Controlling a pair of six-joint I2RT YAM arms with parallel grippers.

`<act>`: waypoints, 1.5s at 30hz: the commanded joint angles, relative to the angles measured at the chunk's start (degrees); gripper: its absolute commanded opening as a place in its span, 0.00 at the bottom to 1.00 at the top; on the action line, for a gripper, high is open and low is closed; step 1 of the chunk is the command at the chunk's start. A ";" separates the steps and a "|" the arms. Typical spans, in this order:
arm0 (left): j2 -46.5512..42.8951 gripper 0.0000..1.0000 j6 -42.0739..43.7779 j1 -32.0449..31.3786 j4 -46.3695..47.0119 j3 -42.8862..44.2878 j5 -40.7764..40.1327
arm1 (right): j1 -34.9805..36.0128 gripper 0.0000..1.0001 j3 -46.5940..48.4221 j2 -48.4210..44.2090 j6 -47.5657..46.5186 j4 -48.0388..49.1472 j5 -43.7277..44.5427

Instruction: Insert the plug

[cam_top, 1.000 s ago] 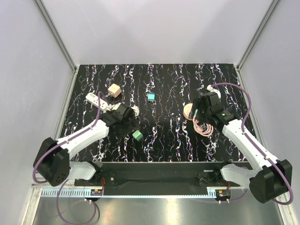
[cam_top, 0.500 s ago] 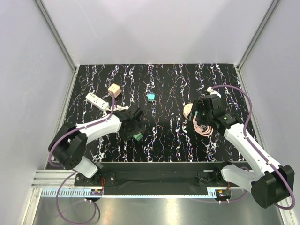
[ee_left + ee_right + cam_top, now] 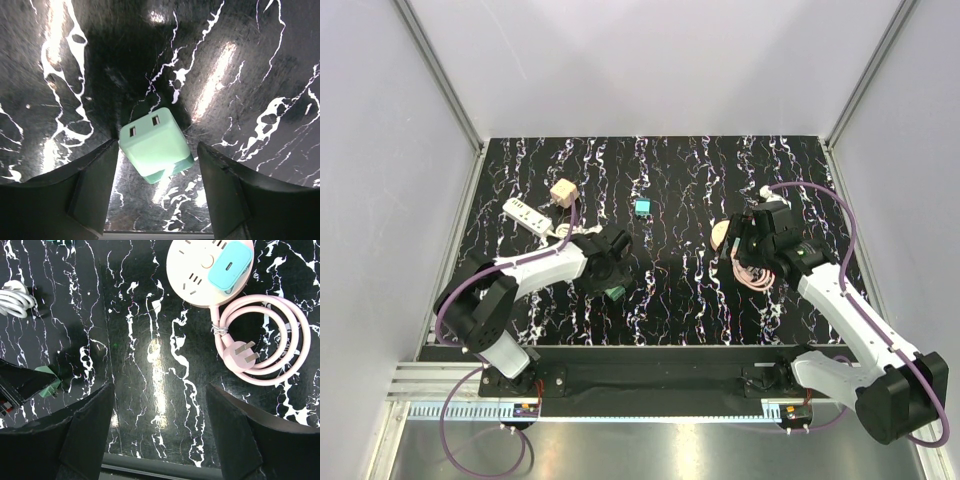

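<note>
A mint-green plug block point(image 3: 155, 145) lies on the black marbled table, two slots on its top face. My left gripper point(image 3: 157, 192) is open and hangs over it, one finger on each side, neither touching. From above, the plug point(image 3: 614, 292) lies just at the left gripper point(image 3: 609, 275). A round pink socket strip point(image 3: 200, 265) carries a teal plug point(image 3: 230, 265). Its pink cord point(image 3: 270, 340) lies coiled, ending in a two-pin plug point(image 3: 239, 353). My right gripper point(image 3: 160, 432) is open and empty over bare table, left of the coil.
A white power strip point(image 3: 525, 215) lies at the far left, with a white cable coil point(image 3: 563, 231) beside it. A wooden cube point(image 3: 563, 192) and a small teal cube point(image 3: 642, 207) sit further back. Grey walls close in the table on three sides.
My left gripper has swung right and down to sit over the green plug. My right gripper has shifted slightly left, beside the pink strip.
</note>
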 commanded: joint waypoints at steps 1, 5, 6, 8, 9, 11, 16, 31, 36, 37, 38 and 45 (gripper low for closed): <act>-0.97 0.16 3.59 -0.20 0.97 1.37 -2.56 | -0.03 0.79 0.52 0.31 -0.61 1.43 -2.12; -3.34 0.00 6.76 -0.64 0.97 1.46 -4.22 | -0.03 0.79 0.35 0.57 -0.17 2.04 -5.18; -4.05 0.00 7.55 -0.73 0.88 1.37 -4.93 | -0.03 0.79 0.26 0.75 0.01 2.22 -6.07; -5.80 0.00 9.57 -1.08 0.88 0.93 -5.81 | -0.03 0.79 0.08 1.10 0.36 2.48 -7.92; -6.25 0.02 9.66 -1.08 0.97 0.84 -5.64 | -0.03 0.79 -0.01 1.10 0.62 2.74 -7.93; -7.04 0.21 9.75 -1.17 0.97 0.58 -4.24 | -0.03 0.79 -0.27 1.10 0.71 3.10 -8.10; -7.48 0.67 7.47 -1.35 0.62 -0.47 -3.62 | -0.03 0.79 0.08 1.10 1.15 3.10 -8.19; -2.56 0.73 -6.50 -1.35 -2.98 0.05 -3.53 | 0.06 0.79 -0.89 -0.83 0.54 3.19 -7.75; 1.12 0.66 -7.65 -1.35 -2.90 1.89 -2.91 | 0.06 0.79 -0.97 -1.01 0.01 3.27 -7.66; 1.48 0.64 -7.74 -1.35 -2.90 2.07 -2.91 | -0.03 0.79 -1.06 -1.09 -0.25 3.19 -7.57; 2.09 0.61 -7.82 -1.35 -2.81 2.25 -2.91 | 0.06 0.79 -1.15 -1.27 -0.43 3.27 -7.66; 0.44 0.00 -4.76 -1.52 -2.81 1.81 -2.21 | -0.03 0.80 -1.68 -1.36 -1.13 3.19 -8.01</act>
